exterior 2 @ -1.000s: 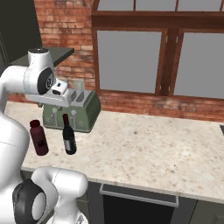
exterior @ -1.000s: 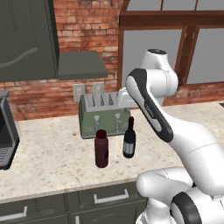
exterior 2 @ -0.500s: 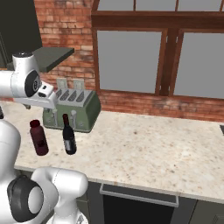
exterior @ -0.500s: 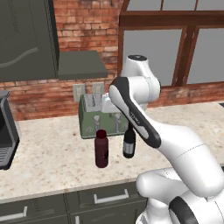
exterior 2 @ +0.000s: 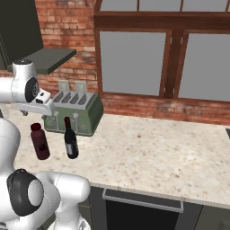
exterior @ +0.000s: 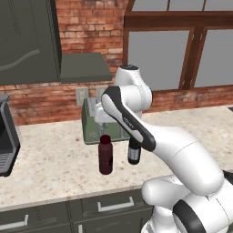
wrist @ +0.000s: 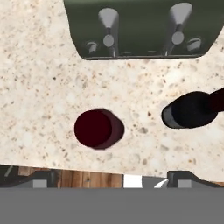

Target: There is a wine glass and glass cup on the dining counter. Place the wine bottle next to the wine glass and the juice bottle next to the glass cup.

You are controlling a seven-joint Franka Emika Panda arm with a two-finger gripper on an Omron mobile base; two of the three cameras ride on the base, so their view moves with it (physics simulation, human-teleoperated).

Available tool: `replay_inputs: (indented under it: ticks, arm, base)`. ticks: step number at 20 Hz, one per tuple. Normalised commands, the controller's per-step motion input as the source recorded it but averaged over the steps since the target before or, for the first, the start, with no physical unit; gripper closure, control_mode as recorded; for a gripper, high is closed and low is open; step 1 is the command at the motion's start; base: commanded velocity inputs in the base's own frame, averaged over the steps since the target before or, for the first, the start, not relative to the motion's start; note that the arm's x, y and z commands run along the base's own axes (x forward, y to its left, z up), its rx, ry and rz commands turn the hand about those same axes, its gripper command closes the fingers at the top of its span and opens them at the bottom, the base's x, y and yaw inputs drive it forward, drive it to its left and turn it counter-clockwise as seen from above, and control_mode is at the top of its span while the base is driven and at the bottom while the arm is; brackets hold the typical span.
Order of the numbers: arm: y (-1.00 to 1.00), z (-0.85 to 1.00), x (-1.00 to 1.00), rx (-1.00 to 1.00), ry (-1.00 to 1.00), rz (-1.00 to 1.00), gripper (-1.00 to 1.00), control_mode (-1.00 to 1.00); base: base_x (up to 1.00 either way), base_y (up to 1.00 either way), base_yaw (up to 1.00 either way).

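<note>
A short maroon juice bottle [exterior: 105, 155] and a taller, nearly black wine bottle [exterior 2: 70, 139] stand upright side by side on a beige speckled counter [exterior 2: 170, 157], long axes vertical and caps up, just in front of a dark green toaster [exterior 2: 75, 112] backed by a red brick wall [exterior: 86, 32]. From the left base view the juice bottle stands to the left, with the wine bottle [exterior: 133, 152] partly hidden behind the robot's white arm. The two bottles stand near each other without touching. The hand camera looks almost straight down: the juice bottle's round cap [wrist: 98, 129] sits near the middle of that view, the wine bottle [wrist: 193, 110] leans off to the right, and the toaster's levers [wrist: 141, 28] line the top. Both bottles stand free below the hand; whether the gripper's fingers are parted or closed cannot be made out.
</note>
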Motion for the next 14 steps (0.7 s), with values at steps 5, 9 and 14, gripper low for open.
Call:
replay_inputs:
  ticks: [5,9,14]
  arm:
    - [0.25,-0.17,0.21,0.0,0.13,0.0,-1.0,-1.0]
    - [0.24,-0.22,0.15,0.0,0.0,0.0,-1.0,-1.0]
    - [0.18,-0.25,0.09,-0.03,0.0,0.0,-1.0,-1.0]
  base:
    - [0.0,0.0,0.0]
    - [0.0,0.0,0.0]
    - [0.0,0.0,0.0]
